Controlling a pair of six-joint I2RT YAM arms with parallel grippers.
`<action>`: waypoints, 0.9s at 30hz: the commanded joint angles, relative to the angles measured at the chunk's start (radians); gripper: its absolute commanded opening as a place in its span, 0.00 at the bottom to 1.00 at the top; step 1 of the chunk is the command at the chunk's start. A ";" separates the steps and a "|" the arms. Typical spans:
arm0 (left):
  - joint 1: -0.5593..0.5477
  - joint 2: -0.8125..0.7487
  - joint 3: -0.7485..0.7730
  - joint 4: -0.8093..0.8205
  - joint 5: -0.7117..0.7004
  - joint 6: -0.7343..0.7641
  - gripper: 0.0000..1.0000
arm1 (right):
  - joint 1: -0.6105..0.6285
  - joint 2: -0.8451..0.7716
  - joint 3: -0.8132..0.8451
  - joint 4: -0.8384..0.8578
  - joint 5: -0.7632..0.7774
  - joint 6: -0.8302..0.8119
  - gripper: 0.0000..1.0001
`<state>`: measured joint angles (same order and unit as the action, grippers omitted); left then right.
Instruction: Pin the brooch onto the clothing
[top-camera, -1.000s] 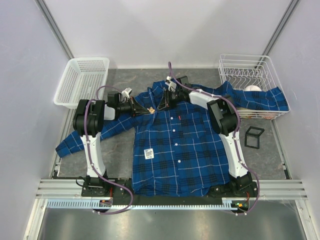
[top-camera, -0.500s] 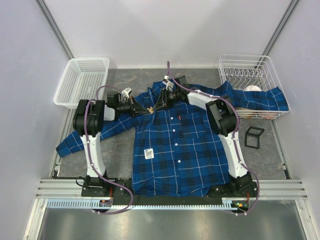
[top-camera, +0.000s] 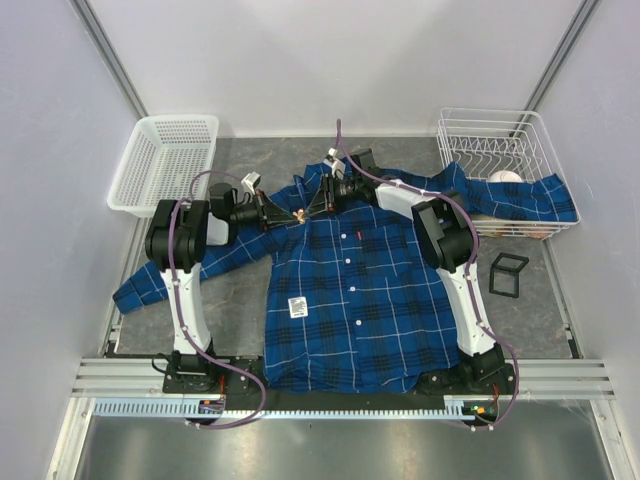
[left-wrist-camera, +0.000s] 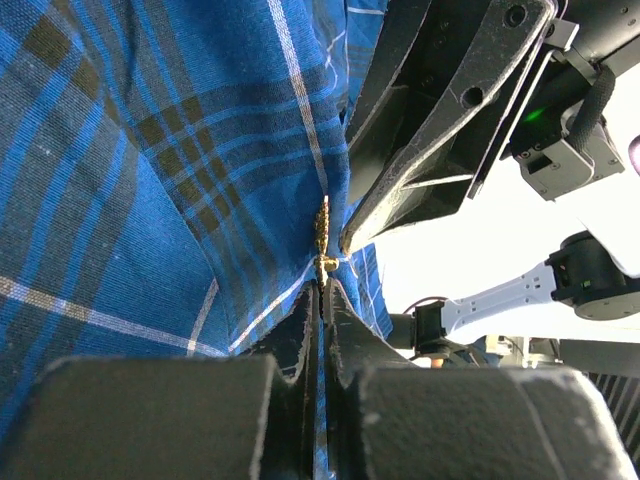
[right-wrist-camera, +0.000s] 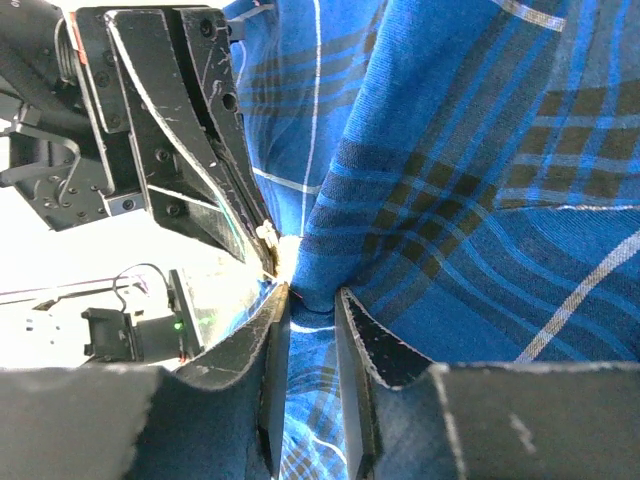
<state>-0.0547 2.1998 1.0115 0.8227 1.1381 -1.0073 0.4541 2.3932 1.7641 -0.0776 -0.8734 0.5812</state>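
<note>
Setting: grey tabletop (top-camera: 240, 290) boxed in by pale walls, with a white basket (top-camera: 165, 160) at the upper left and a wire rack (top-camera: 495, 150) at the upper right.
Shirt: the blue plaid shirt (top-camera: 350, 300) lies spread front-up in the middle of the overhead view, and one sleeve trails over the rack.
Brooch: the small gold brooch (top-camera: 298, 214) is at the collar area, just left of centre in the upper half of the frame. In the left wrist view the brooch (left-wrist-camera: 322, 232) stands on edge against a raised fold of cloth. In the right wrist view it (right-wrist-camera: 272, 240) shows as a pale glint beside that fold.
Left claw: the left claw (left-wrist-camera: 322, 290) is pressed together, apparently pinching the brooch by its lower end.
Right claw: the right claw (right-wrist-camera: 312, 295) has its fingers narrowly apart with a ridge of shirt filling the gap, so it looks to be pinching the cloth.
Just changed: over the last second the two claws have drawn together and now meet nearly tip to tip. The brooch has crept slightly up the frame and now touches the held fold.
Meaning: the pin is probably at the point of entering the fabric. Whether it has pierced cannot be told from these views.
Risk: the fold could slip from the loose right grip.
</note>
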 joint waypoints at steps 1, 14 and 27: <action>0.000 -0.006 -0.020 0.127 0.063 -0.096 0.02 | 0.014 -0.005 0.015 0.068 -0.073 0.037 0.30; -0.017 -0.049 -0.036 0.116 0.054 -0.063 0.02 | 0.031 -0.049 0.038 0.038 -0.004 -0.009 0.36; -0.028 -0.060 -0.027 0.069 0.066 -0.013 0.02 | 0.037 -0.049 0.015 0.068 -0.036 0.022 0.37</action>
<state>-0.0566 2.1887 0.9806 0.8867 1.1603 -1.0470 0.4648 2.3871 1.7645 -0.0494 -0.9005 0.5987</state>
